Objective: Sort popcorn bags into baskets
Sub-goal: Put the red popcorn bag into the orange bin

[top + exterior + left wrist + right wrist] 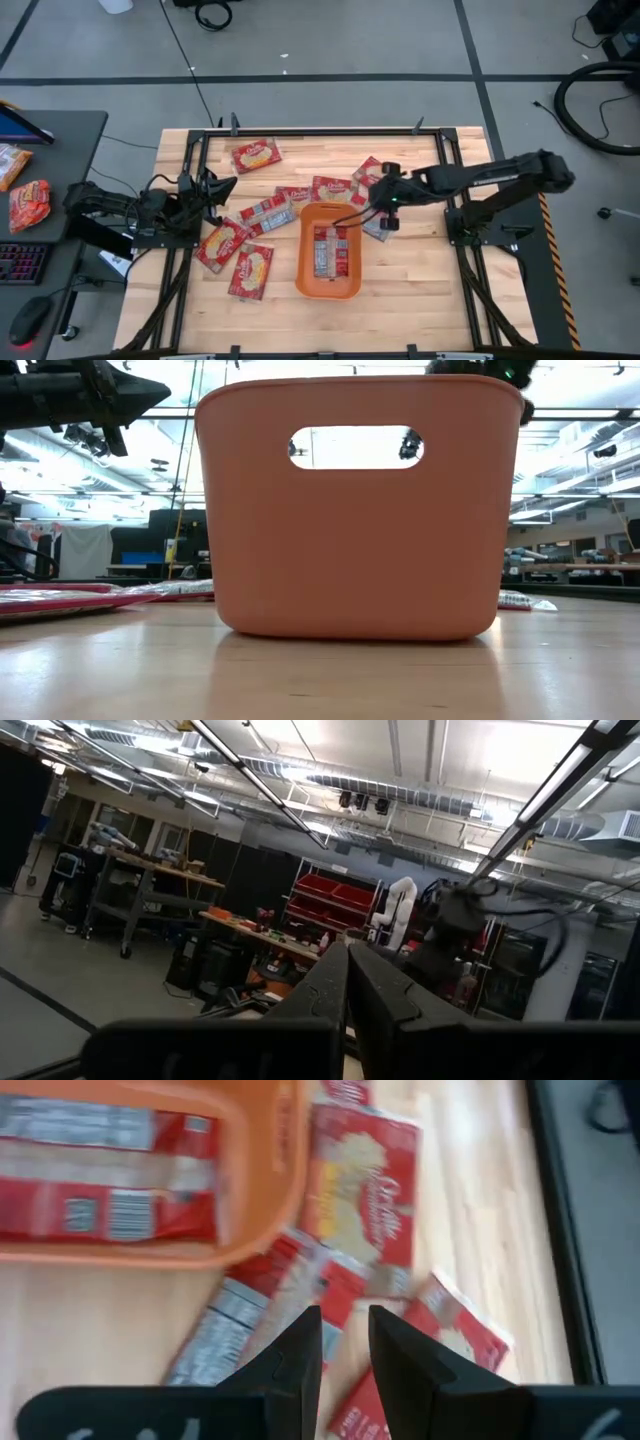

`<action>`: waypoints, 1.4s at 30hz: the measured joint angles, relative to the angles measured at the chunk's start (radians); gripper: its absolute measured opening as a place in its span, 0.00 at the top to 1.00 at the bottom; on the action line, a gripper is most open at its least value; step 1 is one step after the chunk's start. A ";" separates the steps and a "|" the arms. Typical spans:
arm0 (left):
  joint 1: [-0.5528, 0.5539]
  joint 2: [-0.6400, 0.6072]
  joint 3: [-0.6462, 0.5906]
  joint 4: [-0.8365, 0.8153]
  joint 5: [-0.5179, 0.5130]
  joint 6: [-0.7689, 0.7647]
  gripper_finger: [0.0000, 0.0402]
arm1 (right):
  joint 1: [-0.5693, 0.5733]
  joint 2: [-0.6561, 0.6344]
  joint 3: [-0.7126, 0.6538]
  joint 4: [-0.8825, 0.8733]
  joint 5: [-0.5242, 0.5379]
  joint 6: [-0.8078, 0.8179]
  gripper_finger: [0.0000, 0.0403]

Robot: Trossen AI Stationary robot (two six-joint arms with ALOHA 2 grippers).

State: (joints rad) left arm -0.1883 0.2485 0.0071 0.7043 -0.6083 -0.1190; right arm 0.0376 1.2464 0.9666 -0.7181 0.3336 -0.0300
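The orange basket (330, 287) stands mid-table and fills the low view (360, 540). Red popcorn bags (330, 250) lie flat inside it (110, 1180). Several more bags lie flat on the wood: one far-left (256, 155), some left of the basket (225, 243), some along its far side (332, 188). My right gripper (388, 212) hovers by the basket's far right corner, over bags (270, 1310) lying there, fingers (345, 1342) a narrow gap apart and holding nothing. My left gripper (225, 186) waits at the table's left, raised, shut (348, 990).
Black frame rails (190, 250) run along the table's left, right and far edges. A grey side desk (60, 150) to the left carries snack packets, a keyboard and a mouse. Bare wood (420, 300) lies near and right of the basket.
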 joint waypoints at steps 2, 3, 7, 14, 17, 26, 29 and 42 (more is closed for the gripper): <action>0.000 0.000 0.000 0.000 0.000 0.000 0.96 | -0.013 -0.039 -0.072 0.047 0.036 0.039 0.77; 0.000 0.000 0.000 0.000 0.000 0.000 0.96 | -0.022 -0.052 -0.105 0.063 0.050 0.057 0.77; 0.000 0.000 0.000 0.000 0.000 0.001 0.96 | -0.048 -0.073 -0.216 0.081 0.085 0.093 0.75; 0.000 0.000 0.000 0.001 0.000 0.015 0.96 | -0.052 -0.009 -0.340 0.090 0.153 0.124 0.59; 0.000 0.000 0.000 0.002 -0.001 0.026 0.96 | -0.048 0.043 -0.358 0.094 0.214 0.116 0.53; 0.000 0.000 0.000 0.002 -0.001 0.029 0.96 | 0.014 0.209 -0.366 0.103 0.316 0.090 0.51; 0.000 0.000 0.000 0.002 -0.001 0.029 0.96 | 0.024 0.253 -0.366 0.105 0.335 0.089 0.52; 0.000 0.000 0.000 0.002 -0.001 0.029 0.96 | 0.041 0.242 -0.365 0.096 0.328 0.098 0.55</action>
State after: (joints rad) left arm -0.1883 0.2483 0.0071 0.7059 -0.6090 -0.0898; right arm 0.0790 1.4881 0.6020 -0.6225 0.6617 0.0681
